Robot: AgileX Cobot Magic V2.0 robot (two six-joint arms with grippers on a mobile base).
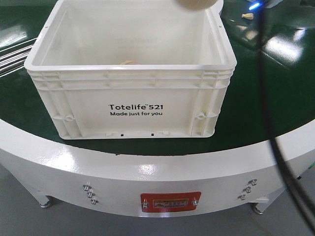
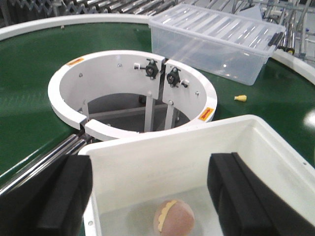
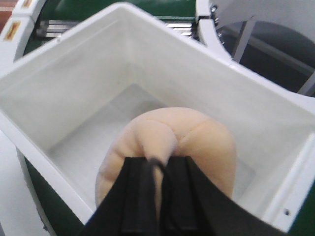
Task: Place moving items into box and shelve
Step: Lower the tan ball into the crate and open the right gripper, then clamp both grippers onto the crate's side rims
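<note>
Above the open mouth of the box, toward 6 o'clock in the right wrist view, the pale pinkish-beige piece is held by a fold of its skin in the clenched right hand. It is carried clear of the floor and has not yet been let go. On the box floor a second piece, browner and with a yellow tuft, is seen at 6 o'clock in the left wrist view. It lies below the left hand, which is spread wide and grasps nothing.

The step in hand is judged to be the dropping of this item into the box. For the next move the right hand would need to be opened over bare floor, beside the lying piece rather than on it, then raised past the rim. Shelving is left to be done, and both hands would likely be wanted at the box walls. On the green table, at 1 o'clock from the box, a small yellow scrap lies well apart.
</note>
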